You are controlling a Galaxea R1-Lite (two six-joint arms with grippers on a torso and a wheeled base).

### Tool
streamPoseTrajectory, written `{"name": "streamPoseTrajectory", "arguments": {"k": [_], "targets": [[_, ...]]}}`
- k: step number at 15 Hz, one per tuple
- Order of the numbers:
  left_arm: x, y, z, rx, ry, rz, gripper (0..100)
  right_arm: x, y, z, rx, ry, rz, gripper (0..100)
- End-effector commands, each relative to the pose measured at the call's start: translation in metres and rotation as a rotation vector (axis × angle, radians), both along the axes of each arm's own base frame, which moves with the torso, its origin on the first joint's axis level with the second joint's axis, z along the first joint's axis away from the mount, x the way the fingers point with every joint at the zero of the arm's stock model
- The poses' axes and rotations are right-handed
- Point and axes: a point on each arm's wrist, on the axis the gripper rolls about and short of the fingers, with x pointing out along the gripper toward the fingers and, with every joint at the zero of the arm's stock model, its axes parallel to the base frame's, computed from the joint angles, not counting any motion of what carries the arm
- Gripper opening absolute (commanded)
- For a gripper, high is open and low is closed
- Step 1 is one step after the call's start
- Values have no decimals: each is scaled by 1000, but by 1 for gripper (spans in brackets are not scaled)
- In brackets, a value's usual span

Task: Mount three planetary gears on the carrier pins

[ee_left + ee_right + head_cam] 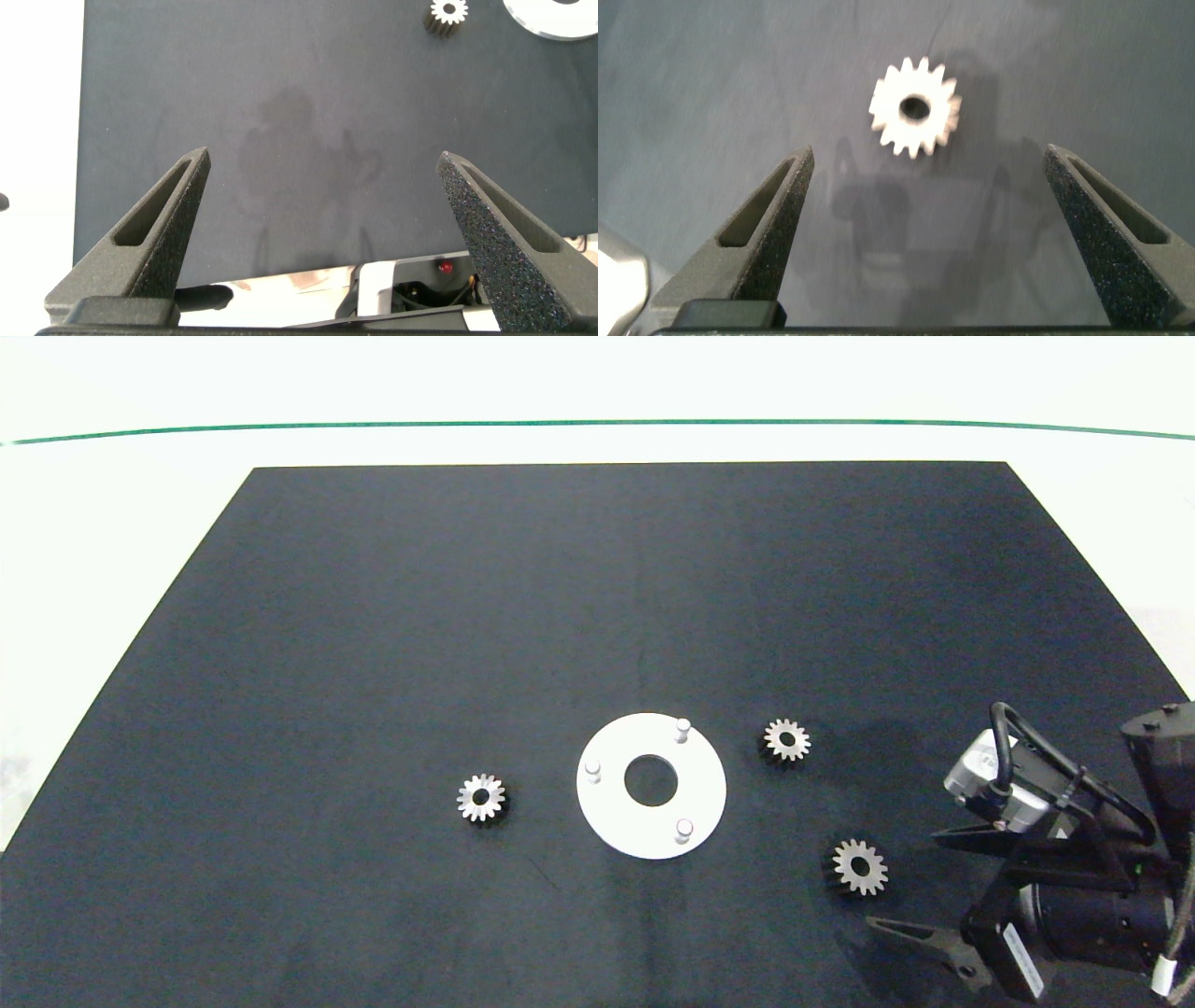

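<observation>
At the mat's lower right, nearest gear: a planetary gear lies flat, at about 4 o'clock from the white disc and well apart from it.
Other gears: one just off the disc at 2 o'clock, one out at 9 o'clock; none is on a pin.
Carrier pins: three bare pegs, at 1 o'clock, 5 o'clock and 9 o'clock around the centre hole.
Right gripper: fingers spread wide, just beside the nearest gear, which shows ahead of the fingertips in its wrist view; height above the mat is hard to judge.
Left gripper: also spread wide, holding nothing, over bare black mat, out of the head view.
Step in hand: likely closing in on the nearest gear.
Doing it well: centre the fingers across the gear's toothed rim, descend level, pinch squarely so the bore stays flat, then take it to the 5 o'clock pin, the closest.
Risk: an off-centre pinch may tip or skid the gear.
</observation>
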Motion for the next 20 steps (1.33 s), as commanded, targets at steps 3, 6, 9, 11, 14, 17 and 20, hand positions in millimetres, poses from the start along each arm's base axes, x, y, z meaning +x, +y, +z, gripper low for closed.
{"name": "streamPoseTrajectory", "arguments": {"k": [3, 6, 9, 11, 14, 17, 20], "targets": [[-1, 0, 3, 0, -7, -1, 100, 12, 9, -11, -25, 20, 3, 100], [-2, 0, 4, 0, -13, -1, 100, 16, 10, -14, -34, 33, 0, 97], [-3, 0, 5, -1, -20, 1, 100, 22, 13, -18, -30, 26, 0, 91], [-3, 0, 5, -1, -18, -1, 100, 25, 15, -20, -30, 26, 0, 88], [-2, 0, 5, -1, -15, -2, 100, 25, 17, -20, -29, 23, 6, 82], [-3, 0, 5, -1, -20, -2, 100, 25, 19, -19, -27, 16, 16, 76], [-4, 0, 7, -1, -26, -2, 100, 25, 20, -18, -33, 9, 13, 70]]}}
